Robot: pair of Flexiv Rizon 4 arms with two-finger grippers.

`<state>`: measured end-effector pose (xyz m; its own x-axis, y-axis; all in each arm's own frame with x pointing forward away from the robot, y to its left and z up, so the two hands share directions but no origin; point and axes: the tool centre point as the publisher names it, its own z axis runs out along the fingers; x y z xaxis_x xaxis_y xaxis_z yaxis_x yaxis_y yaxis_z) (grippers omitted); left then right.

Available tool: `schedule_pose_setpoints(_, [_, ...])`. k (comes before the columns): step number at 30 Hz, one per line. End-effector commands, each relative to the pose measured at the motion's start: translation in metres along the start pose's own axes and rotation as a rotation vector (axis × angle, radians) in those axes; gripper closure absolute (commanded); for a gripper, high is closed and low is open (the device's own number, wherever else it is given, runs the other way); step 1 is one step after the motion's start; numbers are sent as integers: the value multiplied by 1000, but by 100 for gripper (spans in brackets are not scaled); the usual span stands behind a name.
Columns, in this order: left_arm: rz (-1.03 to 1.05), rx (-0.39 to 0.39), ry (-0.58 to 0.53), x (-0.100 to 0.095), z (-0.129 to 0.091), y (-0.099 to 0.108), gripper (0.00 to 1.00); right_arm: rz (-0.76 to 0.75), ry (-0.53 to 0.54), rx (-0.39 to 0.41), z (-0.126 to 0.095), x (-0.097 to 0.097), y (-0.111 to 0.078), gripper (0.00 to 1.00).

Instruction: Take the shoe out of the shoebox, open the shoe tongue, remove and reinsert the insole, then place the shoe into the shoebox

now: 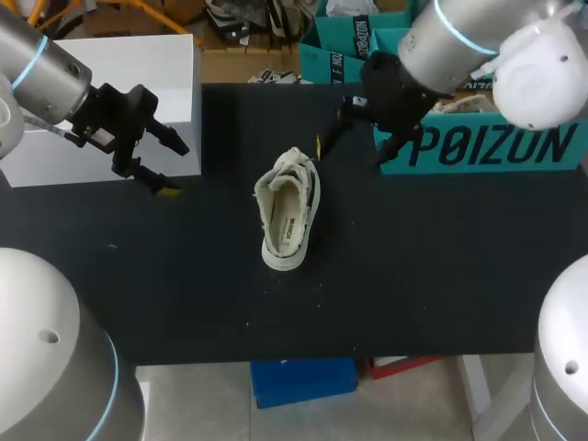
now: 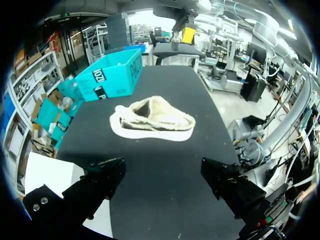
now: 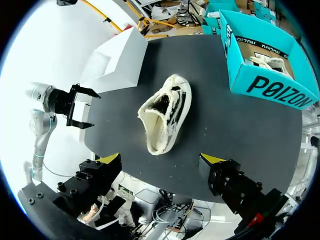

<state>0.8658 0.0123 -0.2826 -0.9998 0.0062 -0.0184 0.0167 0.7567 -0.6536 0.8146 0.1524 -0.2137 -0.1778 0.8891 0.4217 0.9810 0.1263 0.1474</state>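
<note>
**Shoe out on the desk, both hands empty**

- Shoe (image 1: pixel 289 209): cream-coloured, lying near the middle of the black desk (image 1: pixel 423 266), outside the shoebox. Its long axis runs roughly from the far edge toward the near edge. The opening is wide and the inside lining shows from above. Dark markings show along the side facing the shoebox. Nothing touches it.
- Shoebox (image 1: pixel 478 147): teal, open-topped, on the far right part of the desk, well apart from the shoe. In the right wrist view the shoebox (image 3: pixel 270 85) holds something pale. What it is cannot be made out.
- White box (image 1: pixel 119 101): at the far left corner of the desk.
- Left hand (image 1: pixel 175 167): fingers spread wide, nothing between them. It sits at the desk's left edge just in front of the white box, apart from the shoe. In its own wrist view the shoe (image 2: pixel 155 120) lies ahead of the open fingers.
- Right hand (image 1: pixel 349 154): fingers spread wide, holding nothing. It hangs over the desk between the shoe and the near corner of the shoebox. In its own wrist view the shoe (image 3: pixel 165 112) sits ahead of the gap.
</note>
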Motion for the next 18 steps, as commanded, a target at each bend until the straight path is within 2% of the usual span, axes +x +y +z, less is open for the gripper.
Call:
schedule_pose_setpoints(1, [1,0,-2,1,0,1,0,-7,-110,155,12,13,21,0])
schedule_pose_setpoints(5, [1,0,-2,1,0,1,0,-14,-95,155,18,20,22,0])
schedule_pose_setpoints(12, [1,0,-2,1,0,1,0,20,-21,107,19,20,15,0])
schedule_pose_setpoints(18, [1,0,-2,1,0,1,0,33,-22,96,21,19,10,0])
